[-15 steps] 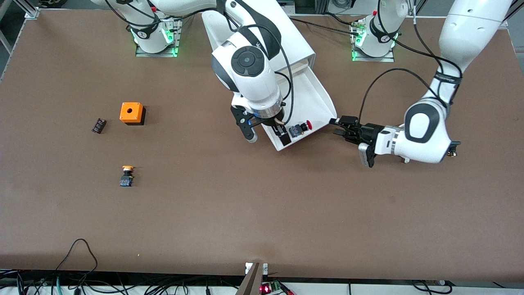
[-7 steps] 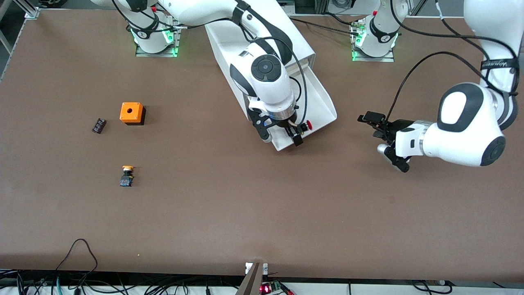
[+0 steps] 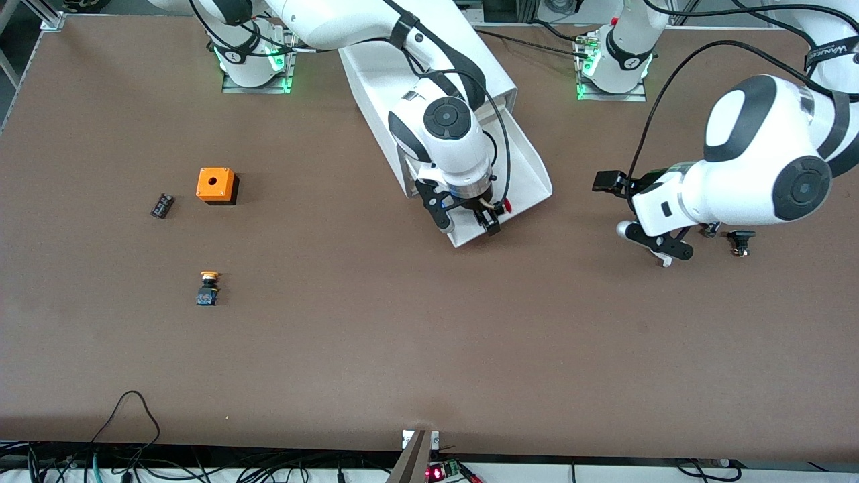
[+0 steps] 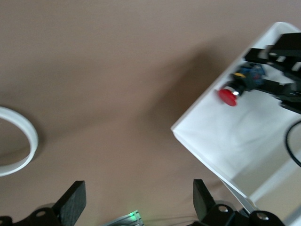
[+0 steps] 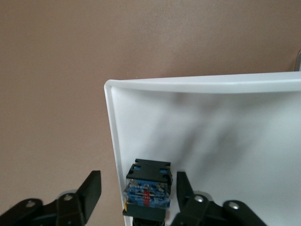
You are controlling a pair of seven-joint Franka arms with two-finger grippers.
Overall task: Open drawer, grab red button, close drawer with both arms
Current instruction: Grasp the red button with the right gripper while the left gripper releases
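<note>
White plastic drawer (image 3: 530, 164) stands pulled out, so the grab is in hand: the right gripper (image 3: 470, 220) hangs low, its parted fingers flanking the button (image 3: 502, 205) in the drawer's front corner, ready to pinch and lift, while the left gripper (image 3: 652, 243), released and empty, waits beside the drawer.

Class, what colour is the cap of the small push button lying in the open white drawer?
Red; the small mushroom-capped push button shows it best in the left wrist view.
</note>
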